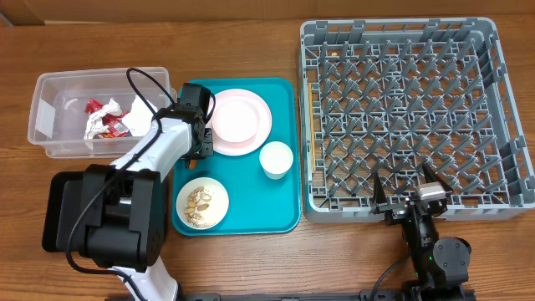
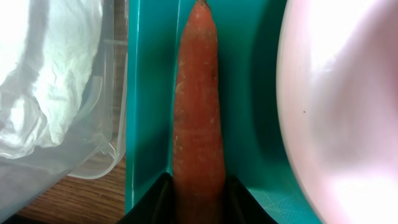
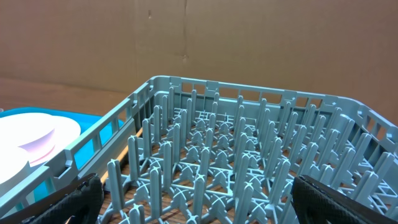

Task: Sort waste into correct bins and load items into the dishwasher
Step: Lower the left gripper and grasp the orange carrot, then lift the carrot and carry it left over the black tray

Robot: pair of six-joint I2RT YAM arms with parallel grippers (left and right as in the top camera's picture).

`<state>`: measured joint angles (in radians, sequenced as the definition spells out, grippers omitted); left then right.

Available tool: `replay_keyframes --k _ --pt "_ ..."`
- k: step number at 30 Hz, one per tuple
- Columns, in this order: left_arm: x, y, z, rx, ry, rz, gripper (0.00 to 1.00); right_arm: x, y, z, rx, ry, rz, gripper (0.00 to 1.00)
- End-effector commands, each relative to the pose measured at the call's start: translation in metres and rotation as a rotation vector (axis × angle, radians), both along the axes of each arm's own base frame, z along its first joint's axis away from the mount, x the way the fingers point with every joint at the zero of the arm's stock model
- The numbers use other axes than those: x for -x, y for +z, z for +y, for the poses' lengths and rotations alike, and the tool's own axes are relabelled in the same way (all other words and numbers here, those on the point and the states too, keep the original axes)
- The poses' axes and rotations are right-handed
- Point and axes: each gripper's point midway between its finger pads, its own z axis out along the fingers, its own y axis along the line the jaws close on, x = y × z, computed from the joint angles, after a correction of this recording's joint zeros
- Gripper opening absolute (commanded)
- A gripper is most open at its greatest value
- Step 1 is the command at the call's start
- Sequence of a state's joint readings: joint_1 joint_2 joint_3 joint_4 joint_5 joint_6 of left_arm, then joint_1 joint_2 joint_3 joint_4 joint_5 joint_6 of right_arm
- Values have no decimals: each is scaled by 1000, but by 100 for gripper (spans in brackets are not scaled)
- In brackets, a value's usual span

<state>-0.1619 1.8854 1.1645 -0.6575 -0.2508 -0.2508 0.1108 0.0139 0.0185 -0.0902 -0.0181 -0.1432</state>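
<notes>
Overhead view, from left to right: a clear plastic bin (image 1: 38, 117) holds crumpled wrappers (image 1: 104, 118). Just beside it lies a teal tray (image 1: 284, 216) carrying a pink plate (image 1: 241, 119), a small white cup (image 1: 275, 159) and a bowl (image 1: 201, 202) of food scraps. A grey dish rack (image 1: 495, 109) fills the right side, and no dishes show in it.

The left gripper (image 1: 203, 142) reaches down over the tray's left edge. Its wrist camera shows a carrot (image 2: 198, 106) running lengthwise in the tray, between the tray wall and the plate. The gripper's two dark fingers (image 2: 163, 200) sit against both sides of the carrot's thick end, so it appears clamped on the carrot. Whether the carrot is lifted off the tray cannot be told.

The carrot looks stiff, fairly light, and rough-skinned enough not to slip. Held at one end, its long tapered tip may sag or swing, so a hold nearer the middle would probably carry it more steadily.

The right gripper (image 1: 407, 191) hovers at the near edge of the rack, fingers spread wide, holding nothing.
</notes>
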Motion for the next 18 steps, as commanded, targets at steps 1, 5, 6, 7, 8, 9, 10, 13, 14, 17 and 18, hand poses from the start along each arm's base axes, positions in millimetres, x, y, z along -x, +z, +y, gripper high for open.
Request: replay_keyframes --k 1,5,6,7,8,9,10,13,14,17,18 --pt "6 -8 -1 6 -14 27 15 0 -1 -2 2 -11 -7 100" --pt "5 -8 -1 6 -14 26 14 0 -1 -2 2 -11 -7 100" --pt "5 -8 -1 7 -14 26 13 0 -1 -2 2 -11 -7 100" --pt "5 -8 -2 10 -15 27 8 0 -1 -2 2 -11 -7 100" --pt "6 -8 -3 14 -16 28 4 0 -1 -2 2 -11 -7 100" --pt "7 -8 -6 27 -21 33 4 0 -1 -2 2 -11 -7 100" --pt "10 -10 -16 76 -53 57 4 0 -1 -2 2 -11 -7 100" --pt "18 -11 -36 179 -160 106 4 0 -1 -2 2 -11 -7 100" --pt "19 -11 -41 200 -190 114 4 0 -1 -2 2 -11 -7 100" --pt "21 -10 -47 233 -216 127 4 0 -1 -2 2 -11 -7 100" --pt "22 -9 -48 240 -217 131 4 0 -1 -2 2 -11 -7 100"
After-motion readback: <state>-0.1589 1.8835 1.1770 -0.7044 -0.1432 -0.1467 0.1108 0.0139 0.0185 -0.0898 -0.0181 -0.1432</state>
